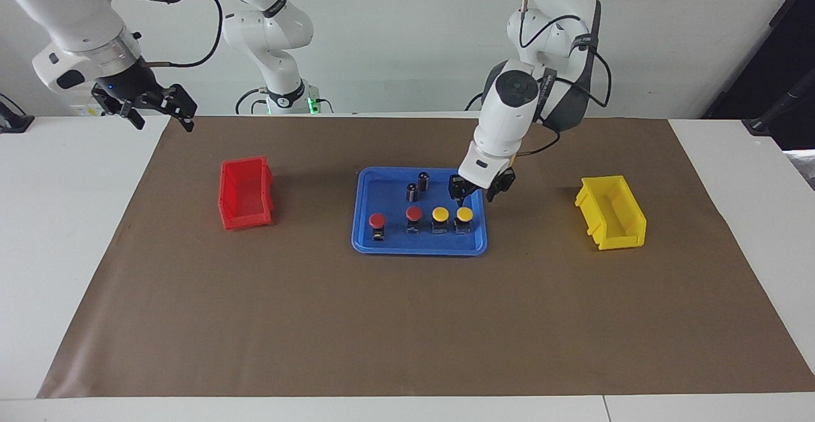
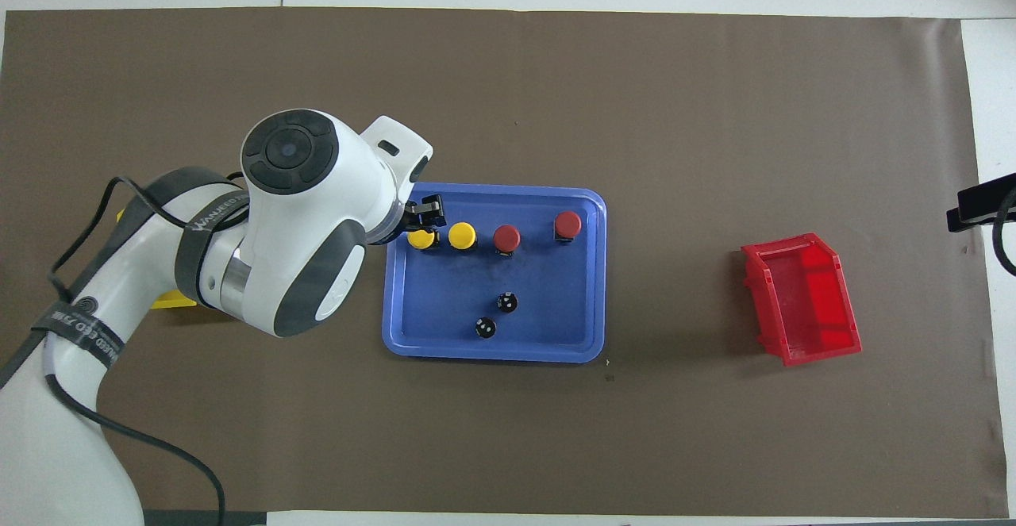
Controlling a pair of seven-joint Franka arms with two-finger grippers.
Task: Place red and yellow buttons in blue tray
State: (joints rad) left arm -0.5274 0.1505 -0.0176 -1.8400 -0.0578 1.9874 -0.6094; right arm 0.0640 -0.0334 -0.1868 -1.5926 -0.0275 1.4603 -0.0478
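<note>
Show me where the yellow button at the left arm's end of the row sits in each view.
Facing view: the end yellow button stands in the blue tray, just below the raised left gripper.
Overhead view: the same button, beside the gripper.
Shared landmark: the second yellow button beside it.

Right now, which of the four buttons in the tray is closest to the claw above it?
The yellow button at the row's end toward the yellow bin, just under the left claw.

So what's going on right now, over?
Left gripper open, empty, above the blue tray. Right gripper open, waiting. All four buttons in tray. Nothing in the way.
</note>
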